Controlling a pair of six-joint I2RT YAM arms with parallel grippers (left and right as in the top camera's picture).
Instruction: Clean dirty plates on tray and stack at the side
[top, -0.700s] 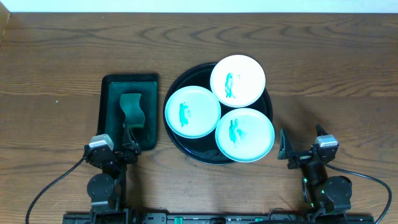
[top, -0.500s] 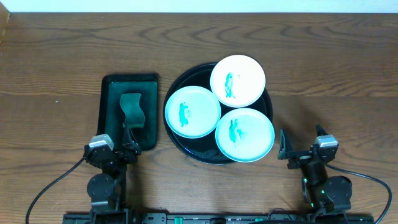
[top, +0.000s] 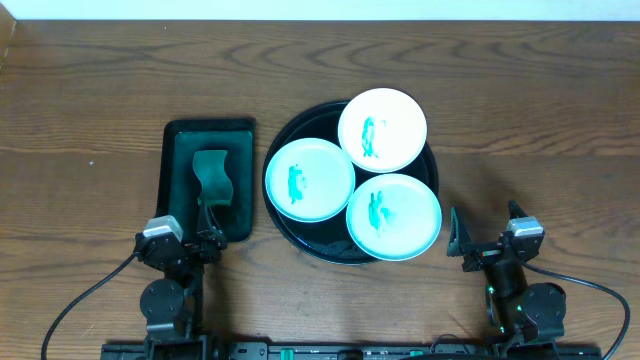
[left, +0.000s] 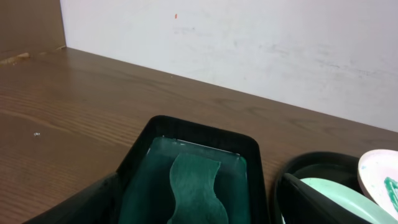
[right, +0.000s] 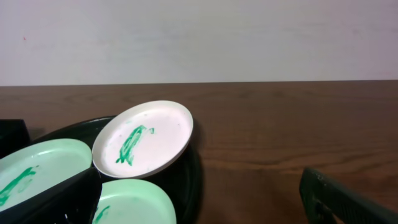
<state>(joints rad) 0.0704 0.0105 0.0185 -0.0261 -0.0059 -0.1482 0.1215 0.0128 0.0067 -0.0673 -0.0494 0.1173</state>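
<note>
Three small round white plates with teal-green smears lie on the round black tray (top: 284, 135): one at the back (top: 382, 129), one at the left (top: 309, 179), one at the front right (top: 393, 217). The back plate leans on the tray's rim. They also show in the right wrist view: back (right: 144, 140), left (right: 38, 169), front (right: 134, 207). My left gripper (top: 204, 243) is open and empty near the front table edge, by the sponge tray. My right gripper (top: 485, 240) is open and empty, right of the black tray.
A rectangular dark-green tray (top: 180, 140) holds a green sponge (top: 211, 177) left of the black tray; both show in the left wrist view, tray (left: 205, 132) and sponge (left: 195, 188). Brown wood tabletop (top: 530, 120) extends right and behind. A white wall runs along the far edge.
</note>
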